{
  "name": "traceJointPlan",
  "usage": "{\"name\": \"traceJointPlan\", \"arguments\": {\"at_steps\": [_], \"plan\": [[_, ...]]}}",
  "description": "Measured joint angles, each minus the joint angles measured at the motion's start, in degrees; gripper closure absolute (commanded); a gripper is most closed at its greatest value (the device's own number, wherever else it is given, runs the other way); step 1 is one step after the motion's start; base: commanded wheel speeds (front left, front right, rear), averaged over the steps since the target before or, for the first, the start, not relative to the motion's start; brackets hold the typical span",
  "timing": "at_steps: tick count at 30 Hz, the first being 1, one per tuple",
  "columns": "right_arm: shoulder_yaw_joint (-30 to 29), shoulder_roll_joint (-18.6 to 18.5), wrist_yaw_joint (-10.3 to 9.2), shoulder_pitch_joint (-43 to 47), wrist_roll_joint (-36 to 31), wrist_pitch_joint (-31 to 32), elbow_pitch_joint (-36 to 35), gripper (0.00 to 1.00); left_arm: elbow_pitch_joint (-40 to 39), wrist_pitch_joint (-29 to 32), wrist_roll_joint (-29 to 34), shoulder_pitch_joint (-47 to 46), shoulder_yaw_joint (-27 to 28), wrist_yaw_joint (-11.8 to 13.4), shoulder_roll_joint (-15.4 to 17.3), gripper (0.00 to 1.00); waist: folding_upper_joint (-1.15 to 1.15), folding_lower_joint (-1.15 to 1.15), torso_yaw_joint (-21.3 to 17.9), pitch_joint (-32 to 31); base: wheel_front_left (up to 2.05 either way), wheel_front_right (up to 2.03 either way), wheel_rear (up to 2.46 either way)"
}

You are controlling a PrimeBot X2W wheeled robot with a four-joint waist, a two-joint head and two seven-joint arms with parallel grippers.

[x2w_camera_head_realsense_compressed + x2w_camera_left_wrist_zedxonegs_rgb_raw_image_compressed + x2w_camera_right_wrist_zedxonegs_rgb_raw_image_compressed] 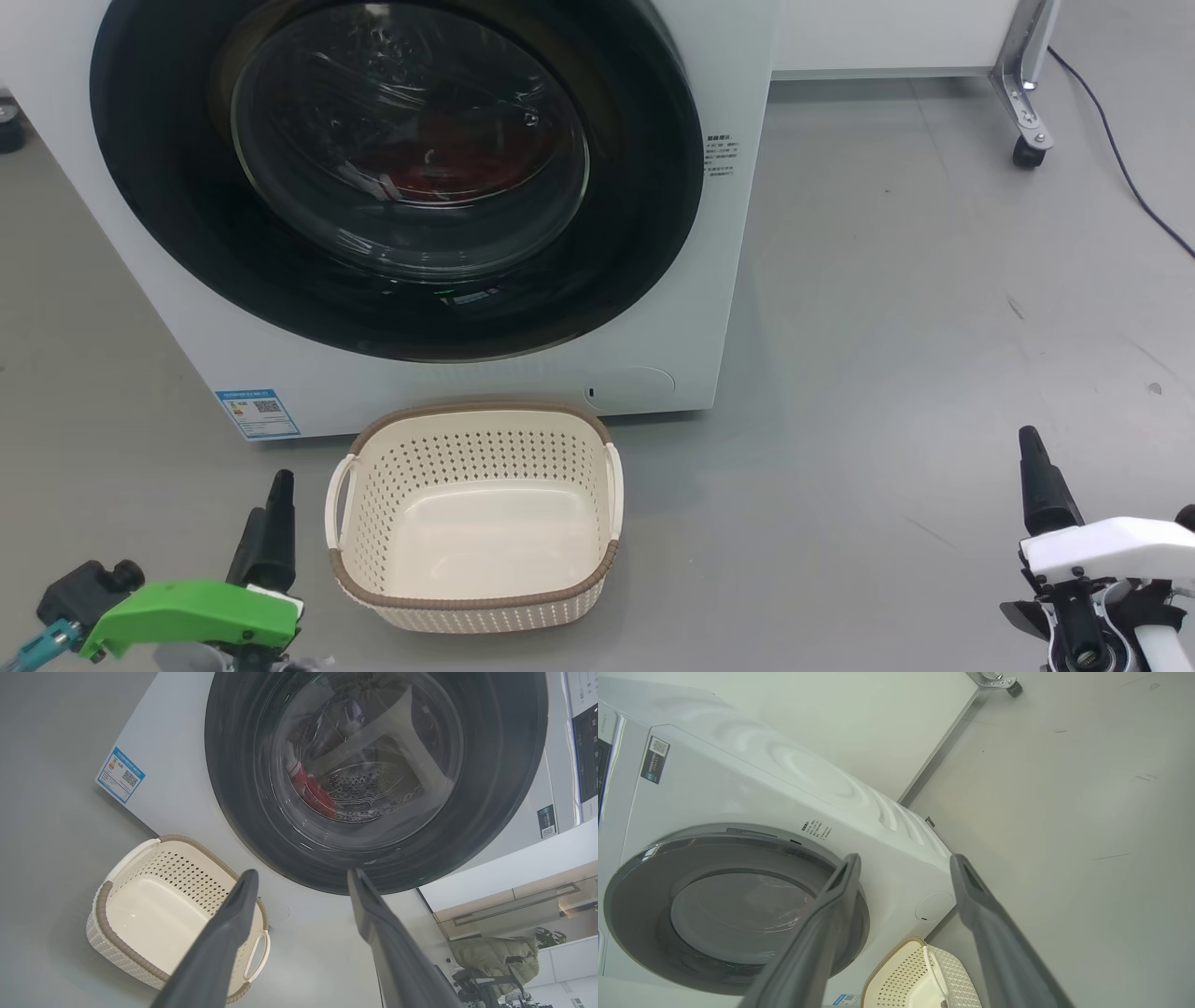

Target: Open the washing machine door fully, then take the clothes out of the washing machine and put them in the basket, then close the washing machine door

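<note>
The washing machine (705, 317) stands on a grey floor (887, 327). The washing machine door (159, 187) lies closed, flat against the machine's front, and its black rim reaches nearly to the front's side edges. Through the glass the clothes (308, 788) show as a red heap low in the drum. The basket (485, 611) sits on the floor just in front of the washing machine, below the door's lower edge and near the small round flap (630, 387). Nothing lies in it. A blue sticker (257, 413) marks the machine's lower front corner on the robot's left.

On the robot's right of the washing machine the floor is open and wide. A metal leg on a castor (1027, 112) and a dark cable (1120, 159) lie beyond it, well apart from the machine.

The left end effector (302, 877) hangs in front of the washing machine, just beside the basket's left handle. Its two dark fingers are spread wide and released, gripping nothing and touching nothing. The right end effector (905, 859) hangs over bare floor in front of the washing machine and to its right, well apart from the basket. It too is spread wide, free and empty.
</note>
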Motion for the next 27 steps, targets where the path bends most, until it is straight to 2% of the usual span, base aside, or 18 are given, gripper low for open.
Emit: {"name": "traceJointPlan", "arguments": {"at_steps": [14, 27], "plan": [[5.49, -1.59, -3.10, 0.42, -15.03, -2.87, -0.87, 0.00, -1.37, -2.79, 14.79, -0.67, -4.57, 3.35, 1.41, 0.00, 0.00, 0.00, 0.79, -0.14, 0.00, 0.00, 0.00], [9.95, -2.42, -5.41, 1.12, -26.33, -5.04, -1.45, 0.00, -1.85, -5.10, 28.32, -0.70, -9.85, 5.73, 3.07, 0.00, 0.00, 0.00, 1.38, 0.04, 0.00, 0.00, 0.00]]}}
